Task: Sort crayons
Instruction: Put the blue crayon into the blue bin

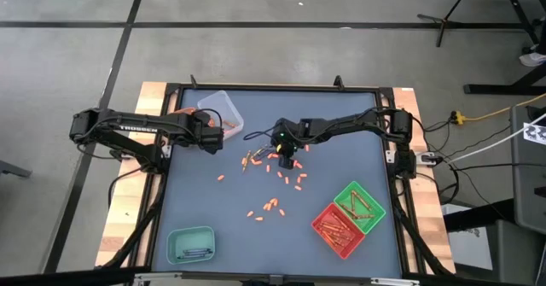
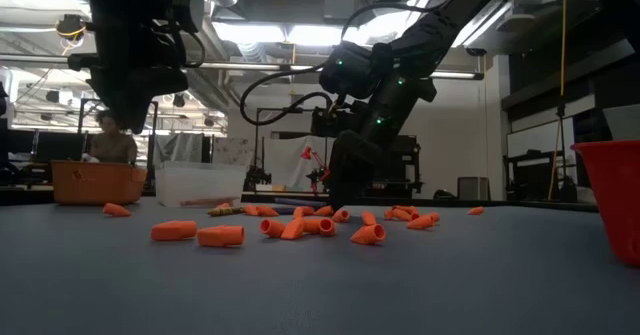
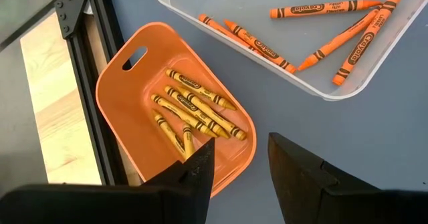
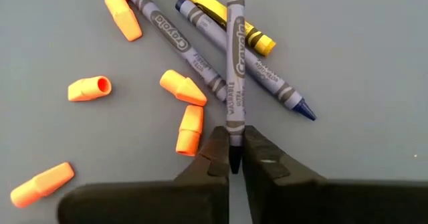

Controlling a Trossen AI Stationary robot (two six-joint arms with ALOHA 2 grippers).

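Note:
My right gripper [image 4: 231, 158] is down at the table's middle [image 1: 288, 160], shut on a grey-blue crayon [image 4: 234, 63]. That crayon lies over two more blue crayons [image 4: 200, 57] and a yellow one [image 4: 221, 17]. My left gripper [image 3: 239, 165] hangs open at the far left [image 1: 209, 137], holding nothing. It hovers over an orange tray [image 3: 127, 110] of yellow-orange crayons [image 3: 194, 110], next to a clear tray [image 3: 281, 63] with several orange crayons [image 3: 321, 10]. My right gripper pinches the grey-blue crayon between its two fingers at the pointed end [image 4: 233, 132]. The fingers slant down from above, and the crayon runs straight on away from them, in line with them. Its farther part lies across the other blue crayons and the yellow one.
Short orange cap-like stubs [image 4: 182, 89] lie scattered around the crayons and toward the near side [image 1: 271, 205]. A green tray [image 1: 360, 205] and a red tray [image 1: 339, 229] with crayons stand near right. A teal tray [image 1: 190, 244] stands near left.

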